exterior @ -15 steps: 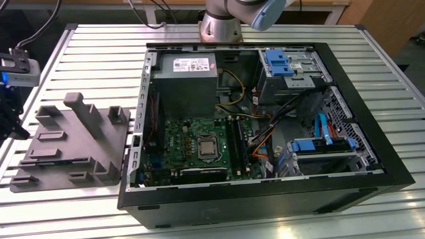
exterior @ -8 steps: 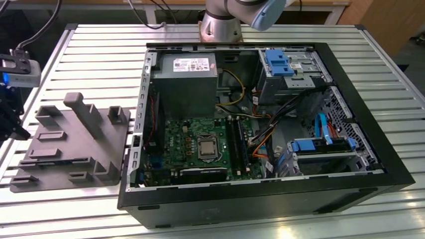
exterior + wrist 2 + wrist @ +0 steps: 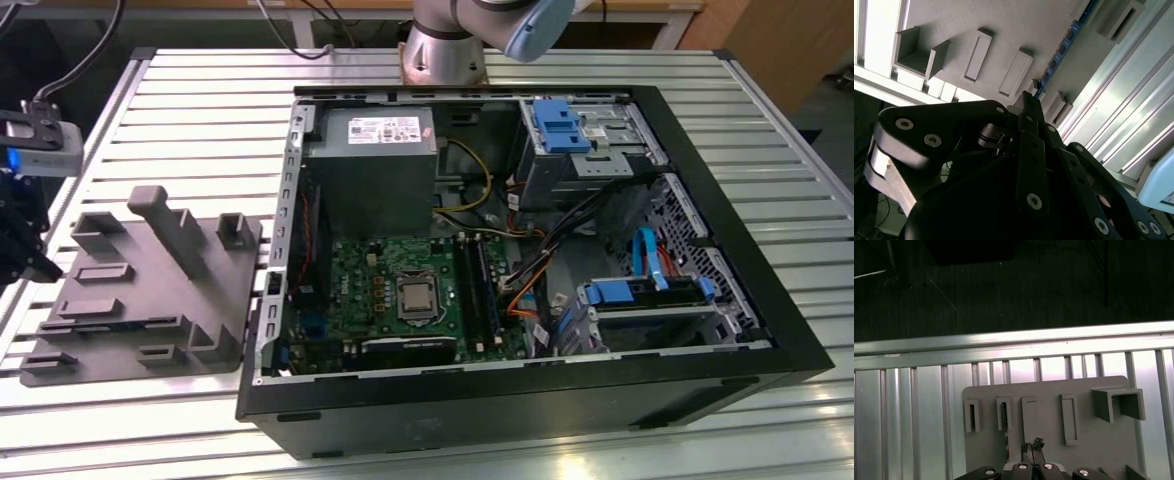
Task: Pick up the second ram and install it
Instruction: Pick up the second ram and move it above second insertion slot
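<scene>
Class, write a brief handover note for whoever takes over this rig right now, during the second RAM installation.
The gripper hangs over the grey tray, close to one end of the second ram; contact cannot be told.
The second ram lies in the tray, at the exterior view's left of the open computer case.
Done: gripper brought to the tray.
Left: ram not lifted, not seated on the motherboard.

Long, narrow, dark second ram [image 3: 1063,47], bluish along the edge, chips in a row, seated on edge in slots of grey tray [image 3: 1004,20]; eight o'clock in exterior view.
</scene>
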Controlling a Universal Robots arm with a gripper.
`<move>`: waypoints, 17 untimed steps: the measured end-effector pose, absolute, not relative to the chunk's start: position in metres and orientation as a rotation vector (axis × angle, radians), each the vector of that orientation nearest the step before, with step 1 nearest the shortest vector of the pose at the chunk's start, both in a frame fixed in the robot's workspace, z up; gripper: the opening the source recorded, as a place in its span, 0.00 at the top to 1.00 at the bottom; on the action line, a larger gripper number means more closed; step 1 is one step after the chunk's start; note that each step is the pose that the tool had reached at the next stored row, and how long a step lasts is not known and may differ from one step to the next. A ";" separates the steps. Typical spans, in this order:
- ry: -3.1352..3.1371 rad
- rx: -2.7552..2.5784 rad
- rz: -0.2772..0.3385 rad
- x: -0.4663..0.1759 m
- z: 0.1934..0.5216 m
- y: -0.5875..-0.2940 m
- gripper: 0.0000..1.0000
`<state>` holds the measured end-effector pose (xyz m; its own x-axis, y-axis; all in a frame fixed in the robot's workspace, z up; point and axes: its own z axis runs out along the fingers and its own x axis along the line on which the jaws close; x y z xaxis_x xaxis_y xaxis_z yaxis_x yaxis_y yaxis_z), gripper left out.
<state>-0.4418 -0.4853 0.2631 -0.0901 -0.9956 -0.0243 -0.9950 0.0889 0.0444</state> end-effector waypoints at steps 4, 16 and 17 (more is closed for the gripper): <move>-2.307 2.113 -0.077 -0.442 0.262 -0.485 0.89; -2.302 2.119 -0.077 -0.442 0.258 -0.485 0.89; -2.301 2.119 -0.077 -0.442 0.258 -0.485 0.89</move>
<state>-0.4418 -0.4853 0.2578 -0.0828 -0.9963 -0.0244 -0.9957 0.0817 0.0443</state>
